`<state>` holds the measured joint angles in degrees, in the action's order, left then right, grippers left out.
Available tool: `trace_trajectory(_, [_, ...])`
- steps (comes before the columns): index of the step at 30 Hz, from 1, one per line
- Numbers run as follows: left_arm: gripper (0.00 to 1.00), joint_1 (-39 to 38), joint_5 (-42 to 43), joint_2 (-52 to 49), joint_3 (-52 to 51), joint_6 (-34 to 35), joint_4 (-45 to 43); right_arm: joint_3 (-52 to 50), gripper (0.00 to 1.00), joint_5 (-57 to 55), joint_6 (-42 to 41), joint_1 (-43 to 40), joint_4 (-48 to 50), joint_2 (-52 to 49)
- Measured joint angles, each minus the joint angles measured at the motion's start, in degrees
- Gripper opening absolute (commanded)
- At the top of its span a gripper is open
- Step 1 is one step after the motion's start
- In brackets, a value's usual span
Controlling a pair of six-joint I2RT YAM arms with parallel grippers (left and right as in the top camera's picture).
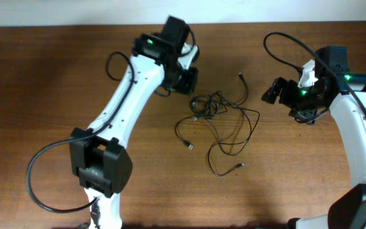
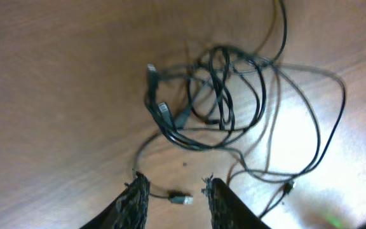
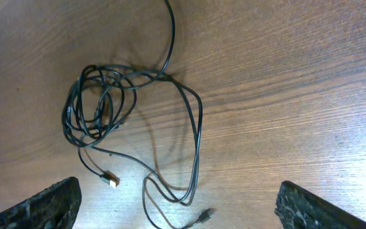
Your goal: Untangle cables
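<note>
The cables [image 1: 204,105] lie mid-table as a small knot with loose loops trailing toward the front, ending in small plugs. My left gripper [image 1: 188,79] hovers just behind and left of the knot. In the left wrist view its fingers [image 2: 138,196] stand apart with nothing gripped; the knot [image 2: 211,95] lies beyond them, and one plug [image 2: 182,199] rests on the wood below the gap. My right gripper [image 1: 272,93] hangs to the right of the cables. In the right wrist view its fingers [image 3: 46,203] are spread wide and empty above the strands [image 3: 196,127] and a plug [image 3: 111,180].
The brown wooden table [image 1: 56,76] ends at a pale wall along the back. The left arm's base [image 1: 100,166] and its thick cable loop [image 1: 37,184] fill the front left. The right arm's own thick cable [image 1: 283,48] arcs at the back right.
</note>
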<state>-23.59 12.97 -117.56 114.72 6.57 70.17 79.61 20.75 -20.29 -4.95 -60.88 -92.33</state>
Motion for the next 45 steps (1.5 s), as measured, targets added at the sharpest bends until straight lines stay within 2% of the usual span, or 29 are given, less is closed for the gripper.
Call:
trace_trajectory(2, [0.29, -0.9, 0.5, 0.1, -5.9, 3.6, -5.3, 0.0, 0.99, 0.0, 0.6, 0.0, -0.9, 0.0])
trace_trajectory(6, [0.22, -1.1, 0.6, 0.0, -17.4, 14.2, -15.7, 0.0, 0.99, -0.2, 1.0, 0.0, -2.4, 0.0])
trace_trajectory(9, [0.25, -1.8, 0.5, 0.0, -21.8, 18.1, -22.6, 0.0, 0.99, -0.2, 1.0, 0.0, -2.6, 0.0])
trace_trajectory(13, [0.23, -3.8, 0.1, 0.0, -24.6, 20.5, -28.2, 0.0, 0.99, -0.3, 1.0, 0.0, -2.7, 0.0])
trace_trajectory(24, [0.18, -3.8, 0.0, 0.0, -34.9, 20.7, -30.5, 0.0, 0.99, -0.4, 1.5, 0.0, -3.0, 0.0])
trace_trajectory(25, [0.15, -3.8, 0.1, 0.0, -36.2, 20.7, -31.3, 0.0, 0.99, -0.4, 1.5, 0.0, -3.0, 0.0])
trace_trajectory(27, [0.0, -3.8, 0.3, 0.6, -37.9, 21.0, -33.6, 0.0, 0.99, -0.4, 1.5, 0.0, -3.0, 0.0])
trace_trajectory(32, [0.0, -3.8, 1.4, 0.9, -37.6, 20.6, -33.3, 0.0, 1.0, -0.4, 1.4, 0.0, -2.9, 0.0])
trace_trajectory(35, [0.0, -3.8, 6.0, 8.6, -32.5, 15.2, -30.0, 0.0, 1.0, -0.3, 2.0, 0.4, -2.2, 0.0])
trace_trajectory(37, [0.0, -2.7, 8.9, 18.7, -31.0, 13.8, -29.7, 0.0, 1.0, 0.0, 2.6, 1.8, -1.4, 0.0])
trace_trajectory(39, [0.0, -1.8, 9.9, 22.7, -30.9, 13.6, -29.0, 0.0, 0.95, 3.7, 2.9, 4.9, 2.9, 0.0])
trace_trajectory(42, [0.0, -0.4, 13.7, 25.2, -30.9, 13.3, -29.0, -0.2, 0.87, 15.4, 2.7, 10.2, 13.3, 0.0])
trace_trajectory(45, [0.0, 4.0, 18.8, 25.2, -30.9, 13.3, -28.5, -0.2, 0.75, 20.5, -2.8, 17.1, 23.0, 0.0])
